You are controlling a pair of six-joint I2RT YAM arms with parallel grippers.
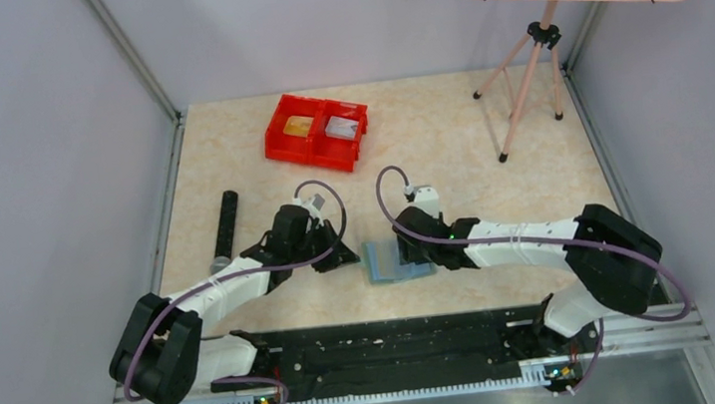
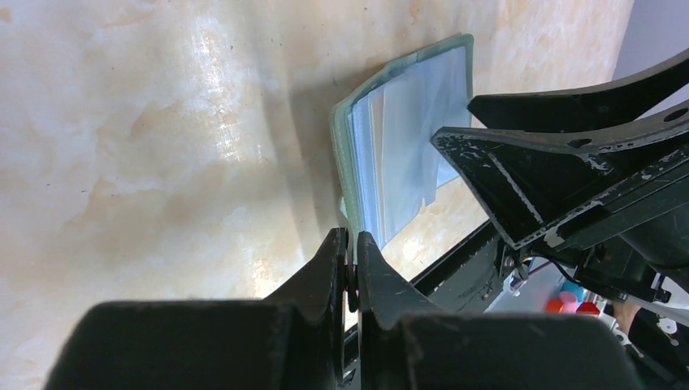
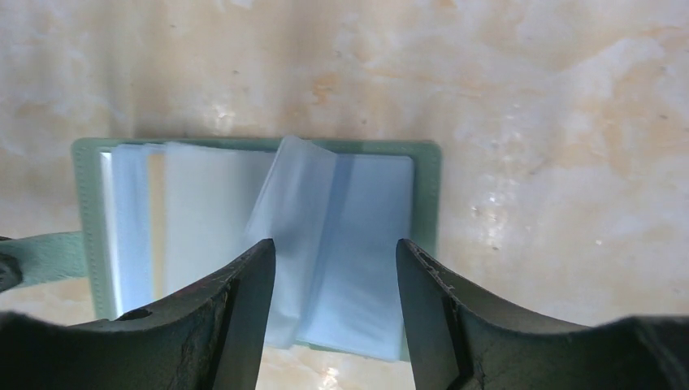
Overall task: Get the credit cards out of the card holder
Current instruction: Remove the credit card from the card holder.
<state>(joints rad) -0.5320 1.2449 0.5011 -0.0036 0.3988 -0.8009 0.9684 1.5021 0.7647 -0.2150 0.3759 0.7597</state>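
Right pincer (image 3: 333, 248) hangs open over the wallet (image 3: 426, 203), lying open at 6 o'clock on the table (image 1: 488, 148). Left pincer (image 2: 353, 244) pinches its tab (image 3: 49, 256). Cards tucked inside should be light, stiff, slippery; grab a bare edge, not floppy pockets (image 3: 366, 244).

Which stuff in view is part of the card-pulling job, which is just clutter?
Job: card holder, open; left gripper, jaws shut on its tab; right gripper, jaws open over its sleeves; gold-yellow card and pale card in the red bin.
Clutter: black cylinder; tripod stand.
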